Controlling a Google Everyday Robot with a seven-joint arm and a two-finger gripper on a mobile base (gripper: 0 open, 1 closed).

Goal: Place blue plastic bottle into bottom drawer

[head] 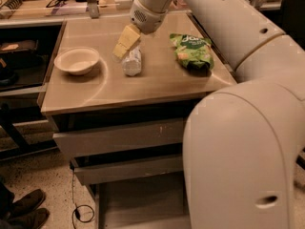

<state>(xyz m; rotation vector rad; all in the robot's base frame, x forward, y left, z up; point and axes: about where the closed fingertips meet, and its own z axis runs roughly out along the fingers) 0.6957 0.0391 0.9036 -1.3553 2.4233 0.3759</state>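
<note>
The blue plastic bottle (pixel 132 62) lies on its side near the middle of the wooden tabletop (pixel 157 82), a clear bottle with a pale label. My gripper (pixel 125 42), yellow-tipped on a white arm, hangs right over the bottle's far end, open and still several centimetres above it. Below the table, the bottom drawer (pixel 143 197) is pulled out, and its flat grey floor shows under the two drawers above.
A cream bowl (pixel 76 60) sits at the left of the tabletop. A green snack bag (pixel 192 51) lies to the right of the bottle. My white arm and body (pixel 243 142) fill the right side. Someone's shoes (pixel 21 211) are on the floor at bottom left.
</note>
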